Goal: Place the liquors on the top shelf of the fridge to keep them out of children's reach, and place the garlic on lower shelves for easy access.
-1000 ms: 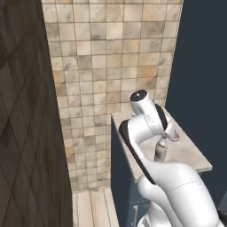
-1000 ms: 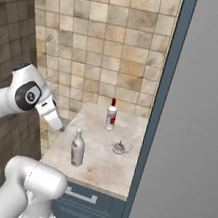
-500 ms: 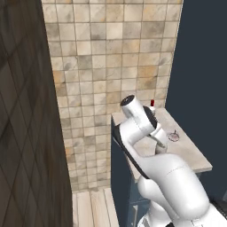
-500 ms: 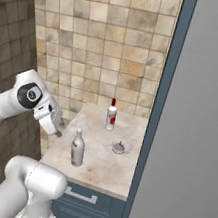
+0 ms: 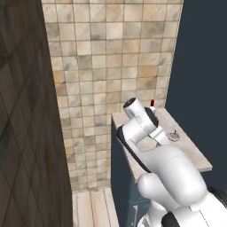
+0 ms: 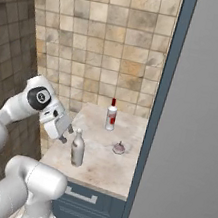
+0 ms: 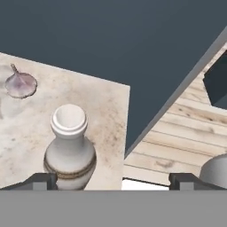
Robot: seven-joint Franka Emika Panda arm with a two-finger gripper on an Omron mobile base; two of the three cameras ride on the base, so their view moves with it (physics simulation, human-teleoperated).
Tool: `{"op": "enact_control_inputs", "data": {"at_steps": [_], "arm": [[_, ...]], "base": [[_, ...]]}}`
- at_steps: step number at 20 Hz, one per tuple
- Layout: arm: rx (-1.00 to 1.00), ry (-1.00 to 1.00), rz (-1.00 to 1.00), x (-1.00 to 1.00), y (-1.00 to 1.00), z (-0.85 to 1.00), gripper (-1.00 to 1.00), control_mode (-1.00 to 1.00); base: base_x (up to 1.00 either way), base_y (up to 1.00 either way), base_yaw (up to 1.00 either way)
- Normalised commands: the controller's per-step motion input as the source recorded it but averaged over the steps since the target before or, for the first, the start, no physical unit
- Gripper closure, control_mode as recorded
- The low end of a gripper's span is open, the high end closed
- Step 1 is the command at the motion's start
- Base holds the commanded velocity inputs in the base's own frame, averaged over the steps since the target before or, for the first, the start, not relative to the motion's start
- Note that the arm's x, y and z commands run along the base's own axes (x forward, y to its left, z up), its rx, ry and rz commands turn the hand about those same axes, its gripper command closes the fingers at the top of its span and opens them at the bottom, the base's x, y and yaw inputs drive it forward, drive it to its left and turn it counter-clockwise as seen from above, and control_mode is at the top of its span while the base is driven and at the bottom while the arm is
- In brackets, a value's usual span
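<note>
A: What are you seeing nearest you?

B: Your two-finger gripper (image 6: 65, 135) is hanging with its jaws spread wide and nothing between them, just beside the whitish-cream bottle with the thin brown band. In the hand view that bottle (image 7: 69, 148) is sitting close to the left fingertip (image 7: 39, 181), not centred, so I judge you are lining up rather than ready to clamp.

A: Where is it standing?

B: Upright near the front left of the beige marble counter top (image 6: 120, 171) on the dark blue cabinet (image 6: 90, 213); the floor is showing past the edge, so a sideways nudge could tip it off.

A: And further back?

B: The tiny whitish-pink garlic bulb (image 6: 119, 147) is lying mid-counter, apart from both bottles. Beyond it, the white bottle with the red cap (image 6: 111, 116) is standing near the tiled wall (image 6: 108, 40). The tall grey fridge (image 6: 197, 137) is rising on the right with its door closed, so nothing is shelved yet.
</note>
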Motion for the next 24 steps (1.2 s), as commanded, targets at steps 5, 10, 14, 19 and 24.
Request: {"op": "enact_control_inputs", "data": {"at_steps": [5,10,14,19,24], "arm": [[-0.03,0.0,-0.11,0.01,-0.15,-0.11,-1.0,-1.0],[-0.07,0.0,-0.06,0.04,0.0,-0.1,-1.0,-1.0],[-0.09,0.0,-0.03,0.03,0.0,-0.06,-1.0,-1.0],[-0.05,0.0,0.0,0.0,0.0,-0.02,-1.0,-1.0],[-0.03,0.0,0.0,0.0,0.0,0.0,-1.0,-1.0]], "base": [[0.0,0.0,0.0],[0.0,0.0,0.0],[0.0,0.0,0.0],[0.0,0.0,0.0],[0.0,0.0,0.0]]}}
